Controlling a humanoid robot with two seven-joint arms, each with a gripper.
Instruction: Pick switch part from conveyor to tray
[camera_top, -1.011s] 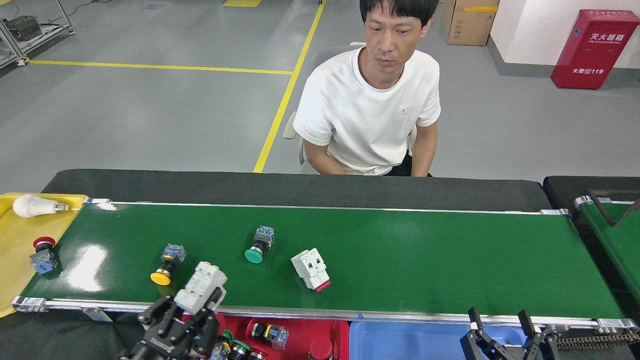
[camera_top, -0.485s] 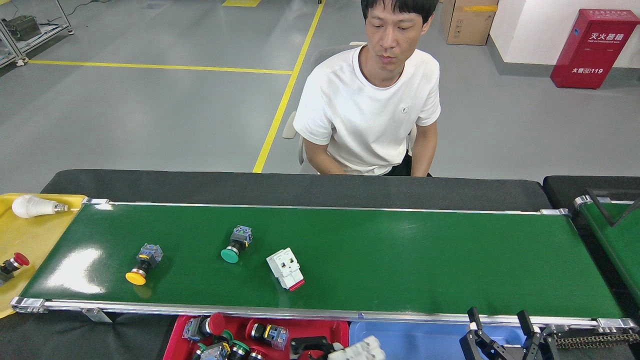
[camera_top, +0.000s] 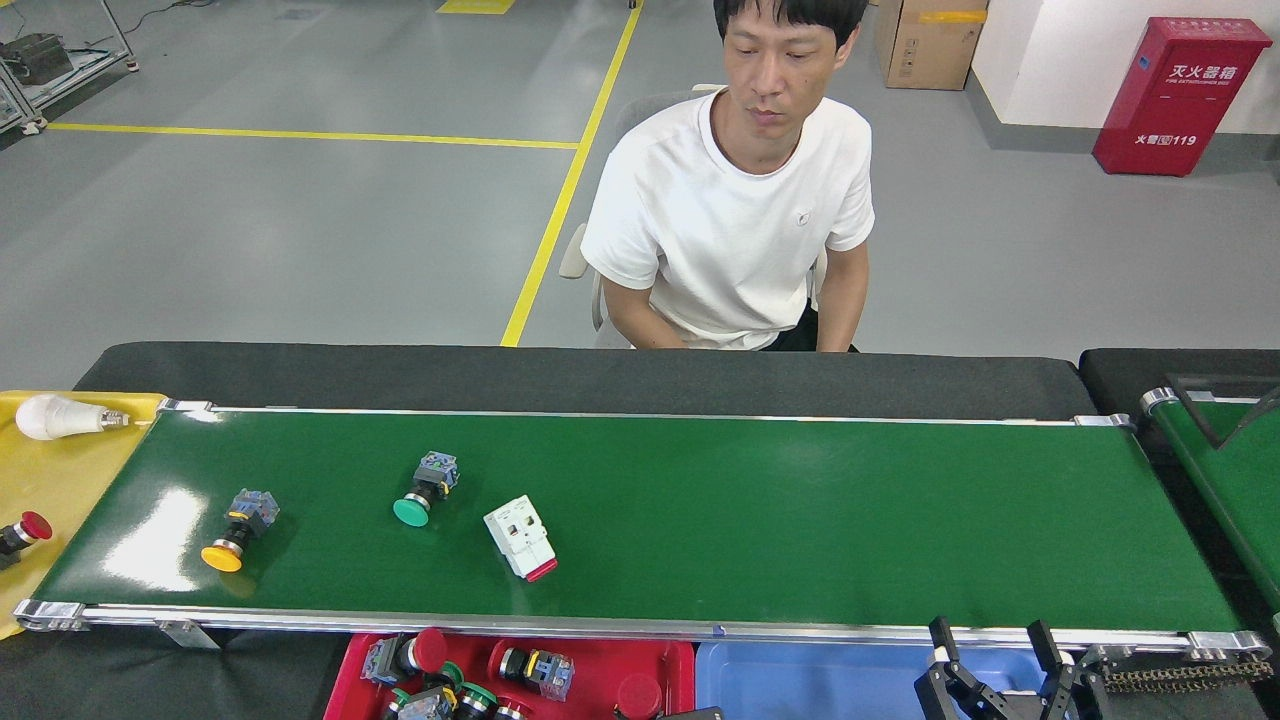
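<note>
On the conveyor (camera_top: 800, 520) lie three switch parts: a white block with a red end (camera_top: 520, 538), a green push button (camera_top: 420, 492) and a yellow push button (camera_top: 230, 535). Below the near rail are a red tray (camera_top: 660, 660) with several push buttons and a blue tray (camera_top: 820, 675). My right gripper (camera_top: 987, 632) stands open over the blue tray's right end, with nothing between its fingers. Of my left arm only a dark sliver (camera_top: 692, 714) shows at the bottom edge, between the two trays. Whatever it holds is hidden.
A yellow tray (camera_top: 60, 480) at the belt's left end holds a white bulb (camera_top: 60, 417) and a red push button (camera_top: 22, 530). A person in a white shirt (camera_top: 730, 220) sits behind the far side. A second narrow green belt (camera_top: 1225, 470) runs at the right.
The belt has carried all three parts leftward. My left gripper, which held a white switch part, swung from the belt's near edge toward the trays and sank below the bottom edge.
</note>
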